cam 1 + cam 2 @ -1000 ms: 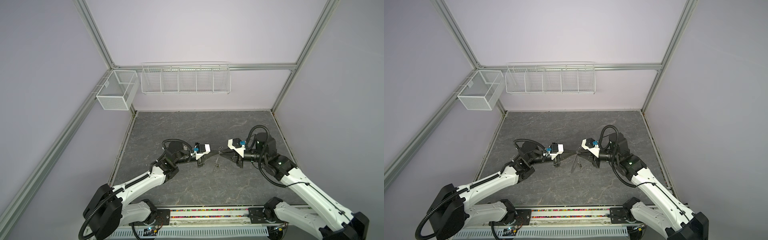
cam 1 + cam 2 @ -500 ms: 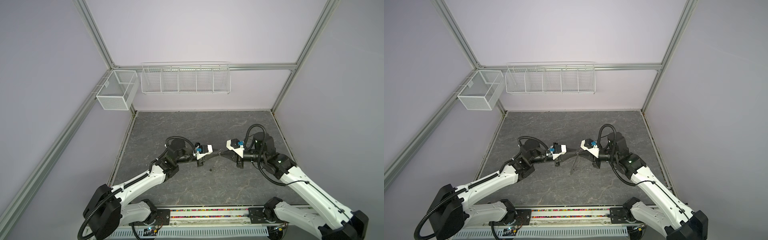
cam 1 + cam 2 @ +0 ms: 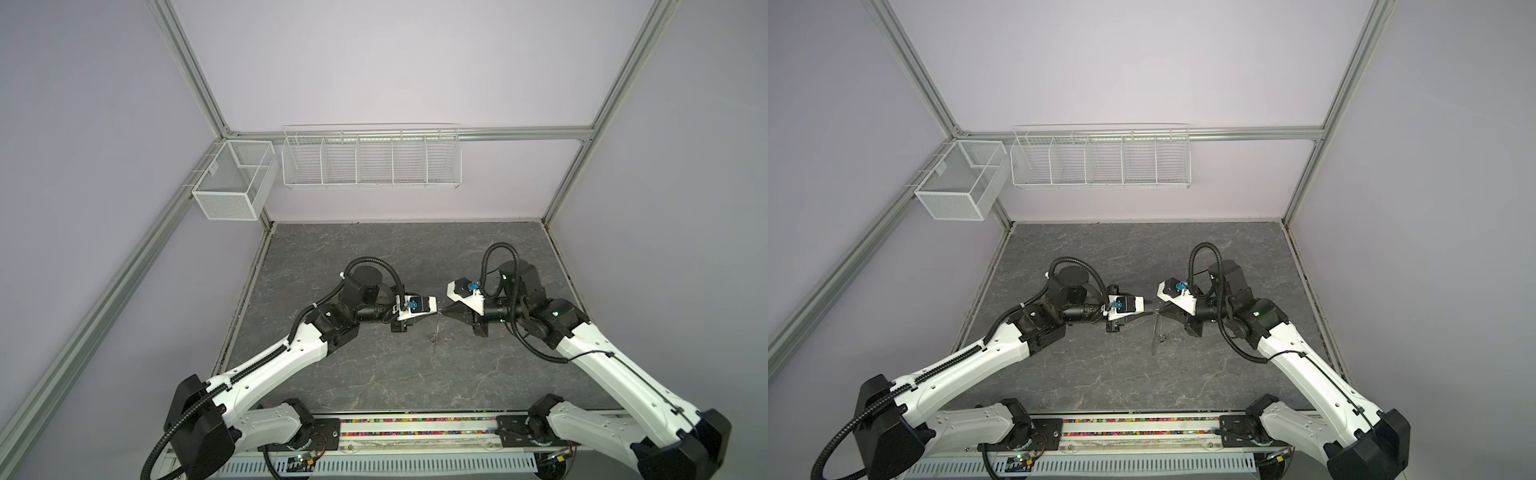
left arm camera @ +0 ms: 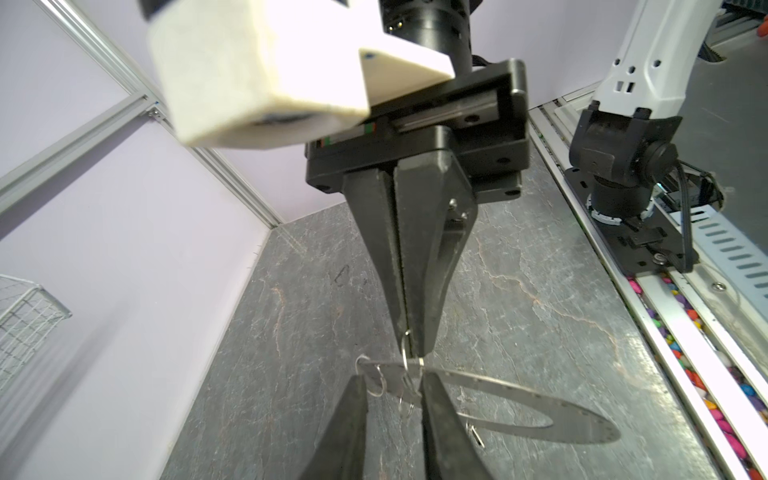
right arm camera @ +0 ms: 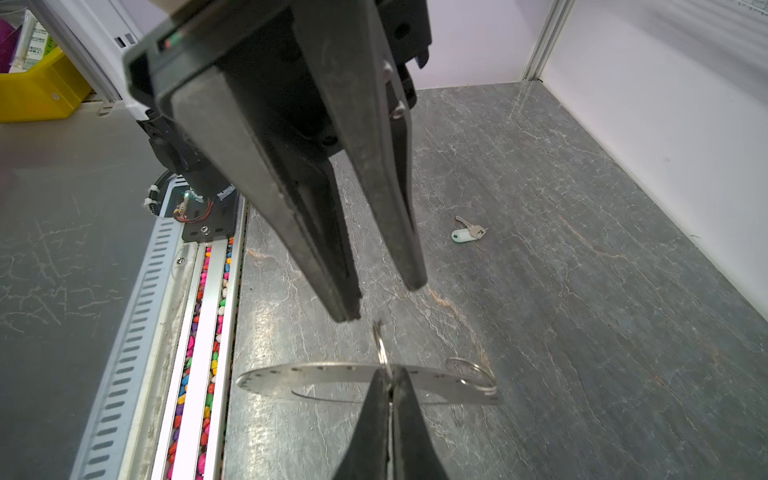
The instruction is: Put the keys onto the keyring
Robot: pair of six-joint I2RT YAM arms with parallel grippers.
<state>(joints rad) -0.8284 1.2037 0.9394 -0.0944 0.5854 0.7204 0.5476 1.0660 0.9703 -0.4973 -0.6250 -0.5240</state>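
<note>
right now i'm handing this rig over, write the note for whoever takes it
Left tool: open, empty, facing the keyring.
Right tool: shut on the rim of the keyring, holding it up over the table.
White-tagged key: lying on the table, apart from both tools. Other key: not in view.
Done: keyring picked up.
Left: no key seen on the keyring yet; both need to go on.

Bright, even light, soft shadows; both top views bow at edges; left wrist view's wall (image 4: 104, 291) smeared, perhaps motion
</note>
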